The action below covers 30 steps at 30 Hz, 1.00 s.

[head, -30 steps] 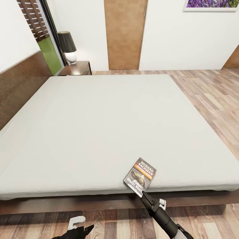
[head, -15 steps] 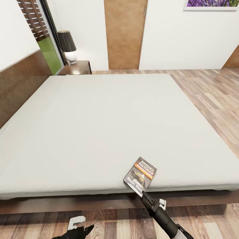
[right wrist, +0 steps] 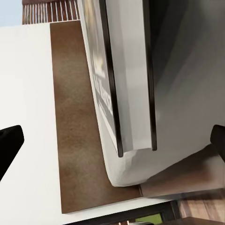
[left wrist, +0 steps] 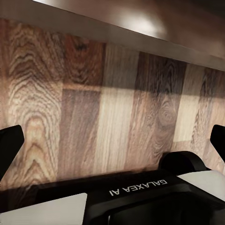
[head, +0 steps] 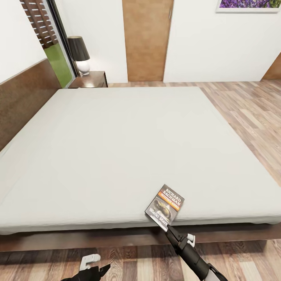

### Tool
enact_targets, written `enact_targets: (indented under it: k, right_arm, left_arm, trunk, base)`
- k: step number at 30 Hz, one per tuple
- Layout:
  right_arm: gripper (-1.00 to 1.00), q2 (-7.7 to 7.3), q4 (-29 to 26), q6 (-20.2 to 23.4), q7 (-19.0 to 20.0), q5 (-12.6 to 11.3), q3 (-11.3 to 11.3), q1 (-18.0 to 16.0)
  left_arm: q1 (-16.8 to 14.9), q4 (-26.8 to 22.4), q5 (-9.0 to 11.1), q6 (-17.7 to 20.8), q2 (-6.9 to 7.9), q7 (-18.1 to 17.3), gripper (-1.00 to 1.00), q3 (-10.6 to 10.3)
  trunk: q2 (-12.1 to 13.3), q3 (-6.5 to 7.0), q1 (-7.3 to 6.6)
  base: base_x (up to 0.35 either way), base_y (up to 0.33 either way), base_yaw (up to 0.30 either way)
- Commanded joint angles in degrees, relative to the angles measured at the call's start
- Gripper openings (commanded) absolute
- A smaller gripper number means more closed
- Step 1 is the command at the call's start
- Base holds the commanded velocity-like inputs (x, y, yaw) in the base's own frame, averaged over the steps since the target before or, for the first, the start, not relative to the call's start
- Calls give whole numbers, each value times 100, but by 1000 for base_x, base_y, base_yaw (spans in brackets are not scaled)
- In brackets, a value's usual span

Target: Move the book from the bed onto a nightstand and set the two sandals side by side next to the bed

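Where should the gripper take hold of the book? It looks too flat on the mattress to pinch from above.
Probably by its near short edge. The book lies flat at the bed's near edge, so come in low from the floor side, where the right gripper already points, with one finger over and one under that edge.

The bed [head: 117,148] takes up most of the head view, a pale mattress on a dark wooden frame with the headboard at the left. The book [head: 165,205] lies flat on the mattress at its near edge, right of centre. Beyond the far left corner stands a nightstand [head: 93,79] with a lamp [head: 79,54] on it. The wood floor [head: 249,105] runs around the bed; it looks bare, as far as shows.
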Motion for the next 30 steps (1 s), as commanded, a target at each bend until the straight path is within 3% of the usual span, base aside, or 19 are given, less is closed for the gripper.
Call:
enact_targets:
  k: [1,30]
  right_arm:
    - [100,-1,3,60,14,-42,11,-2]
    - [100,-1,3,60,16,-41,11,-2]
  left_arm:
    - [-1,-6,58,43,6,-8,100,-22]
    - [0,-4,57,38,3,1,100,-24]
  trunk:
    - [-1,-3,-1]
    - [-1,-3,-1]
  base:
    - [0,0,0]
    - [39,0,0]
